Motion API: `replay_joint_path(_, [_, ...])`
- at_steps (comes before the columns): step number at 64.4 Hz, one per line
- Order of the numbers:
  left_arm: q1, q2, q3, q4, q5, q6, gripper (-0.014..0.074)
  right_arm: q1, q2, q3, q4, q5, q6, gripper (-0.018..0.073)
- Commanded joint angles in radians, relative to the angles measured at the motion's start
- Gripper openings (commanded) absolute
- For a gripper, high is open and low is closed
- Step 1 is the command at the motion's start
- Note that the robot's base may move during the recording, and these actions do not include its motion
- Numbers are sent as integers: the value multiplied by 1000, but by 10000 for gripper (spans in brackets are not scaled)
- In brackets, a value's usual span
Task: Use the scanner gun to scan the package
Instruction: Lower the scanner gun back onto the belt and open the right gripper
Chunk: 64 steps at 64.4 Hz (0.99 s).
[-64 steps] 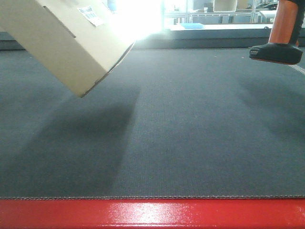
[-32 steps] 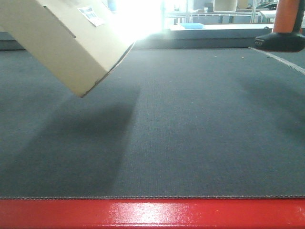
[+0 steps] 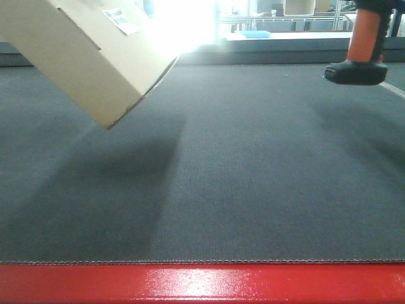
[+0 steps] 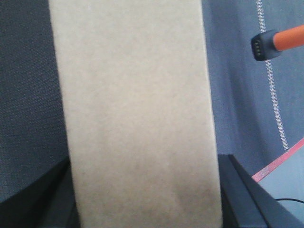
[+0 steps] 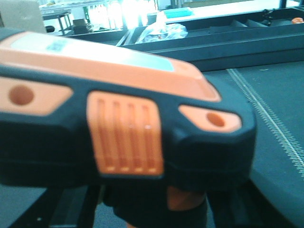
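- My left gripper is closed on the package. A dark finger shows at each lower side of the box, and its long tan face fills the middle of the left wrist view.
- From the front, the package hangs tilted at the upper left. One corner points down, clear of the grey mat, with a shadow beneath it.
- A small white barcode label sits on its upward face, near the top edge of the view.
- The box is plain matte cardboard, flat-sided and sharp-edged.
- My right gripper has the scanner gun clamped. I see only dark parts either side of the handle, low in the right wrist view, and the head sits blurred right up against that camera.
- The head is a black shell with orange panels, one ribbed, and a pale strip on top.
- From the front, the scanner gun is at the upper right, with its orange handle upright and its flat black base off the mat, well apart from the package.
- The mat is a fine woven fabric with a white stitched line. Its near border is a glossy red edge.
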Motion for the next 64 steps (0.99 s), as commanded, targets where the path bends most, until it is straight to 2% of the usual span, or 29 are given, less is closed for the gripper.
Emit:
replay_joint_path(1, [-4, -6, -1, -29, -1, 0, -111, -5, 12, -5, -34, -107, 24, -159])
replay_joint_path(9, [-4, -6, -1, -29, -1, 0, -111, -5, 46, -5, -34, -145, 94, -159])
replay_joint_path(24, [-4, -6, -1, -29, -1, 0, -111, -5, 97, -3, -36, -159, 94, -159])
replay_joint_path(40, [-4, -6, -1, -29, -1, 0, -111, -5, 142, 103, -36, -341, 94, -159])
replay_joint_path(64, [-4, -6, -1, -29, -1, 0, -111, -5, 203, 153, -73, -410, 94, -159])
